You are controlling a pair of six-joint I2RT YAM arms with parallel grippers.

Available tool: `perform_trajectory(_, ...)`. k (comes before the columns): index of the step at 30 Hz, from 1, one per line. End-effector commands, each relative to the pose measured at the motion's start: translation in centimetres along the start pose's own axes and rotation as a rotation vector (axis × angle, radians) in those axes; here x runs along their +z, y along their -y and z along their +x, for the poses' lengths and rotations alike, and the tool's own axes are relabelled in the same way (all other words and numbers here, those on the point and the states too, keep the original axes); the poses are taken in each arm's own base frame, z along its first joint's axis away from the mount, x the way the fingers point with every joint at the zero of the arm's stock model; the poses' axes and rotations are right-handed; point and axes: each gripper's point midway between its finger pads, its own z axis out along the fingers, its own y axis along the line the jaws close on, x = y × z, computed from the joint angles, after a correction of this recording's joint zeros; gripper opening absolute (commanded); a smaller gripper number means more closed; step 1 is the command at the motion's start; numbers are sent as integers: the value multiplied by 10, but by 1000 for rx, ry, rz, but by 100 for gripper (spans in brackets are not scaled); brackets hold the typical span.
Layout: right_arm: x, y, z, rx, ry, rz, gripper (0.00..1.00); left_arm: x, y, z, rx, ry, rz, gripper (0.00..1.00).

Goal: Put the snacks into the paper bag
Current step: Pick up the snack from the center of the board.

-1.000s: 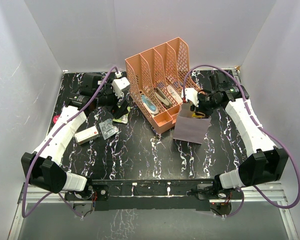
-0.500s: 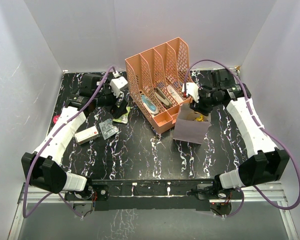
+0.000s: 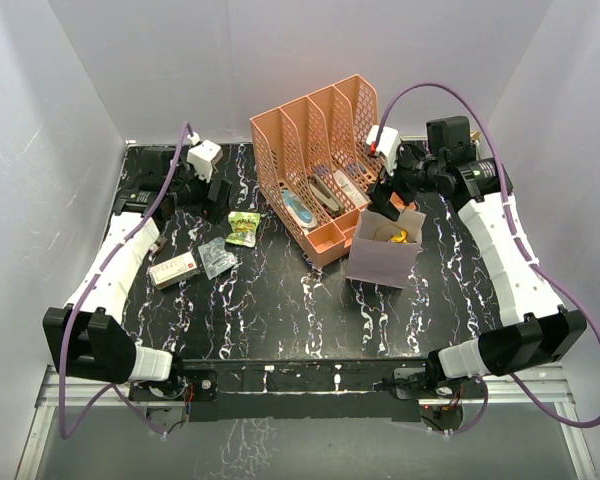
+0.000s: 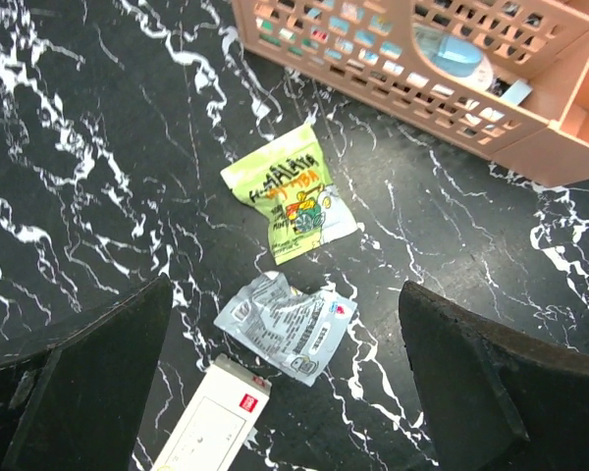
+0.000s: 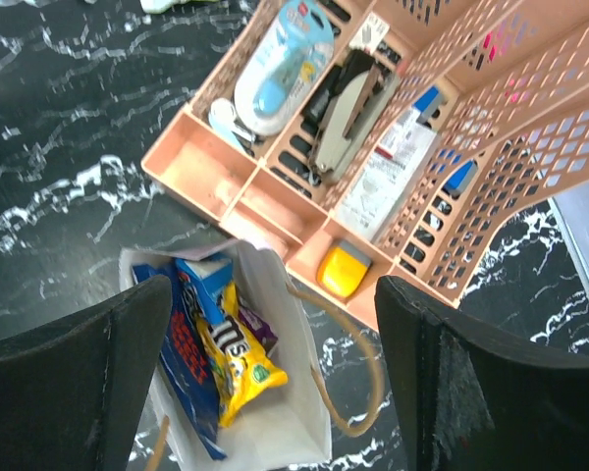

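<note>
Top external | left fingers wide apart, empty, above green packet and clear wrapper near left edge of desk | right fingers wide apart, empty, over paper bag toward right edge, M&M's packet inside

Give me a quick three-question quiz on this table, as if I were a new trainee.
1. True or false: the paper bag is empty.
2. The snack packet lying nearest the peach organiser is: A green, B red, C purple.
3. Fill in: the left gripper and the right gripper are both ____ (open or shut).
Key: 1 false, there are packets inside; 2 A; 3 open.
</note>
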Motion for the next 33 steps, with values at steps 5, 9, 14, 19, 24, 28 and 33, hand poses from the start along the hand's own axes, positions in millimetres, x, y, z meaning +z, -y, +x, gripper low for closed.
perform_trajectory(5, -11, 1, -63, 73, 213, 45, 90, -3, -34, 48, -161, -94, -48, 96)
perform_trajectory(9, -3, -5, -66, 110, 241, 17, 89, -7, -62, 73, -227, -115, -111, 96)
perform_trajectory(14, 1, -15, -75, 133, 293, -26, 89, -23, -100, 98, -316, -92, -212, 96)
perform_trajectory(19, 6, -19, -82, 138, 336, -56, 89, -38, -135, 126, -422, -83, -305, 96)
perform_trajectory(24, 11, -25, -79, 126, 346, -69, 89, -46, -165, 161, -530, -107, -398, 95)
perform_trajectory(28, 11, -33, -76, 104, 366, -94, 90, -41, -182, 179, -573, -127, -450, 95)
perform_trajectory(33, 17, -55, -68, 82, 368, -188, 90, -28, -200, 190, -591, -153, -472, 92)
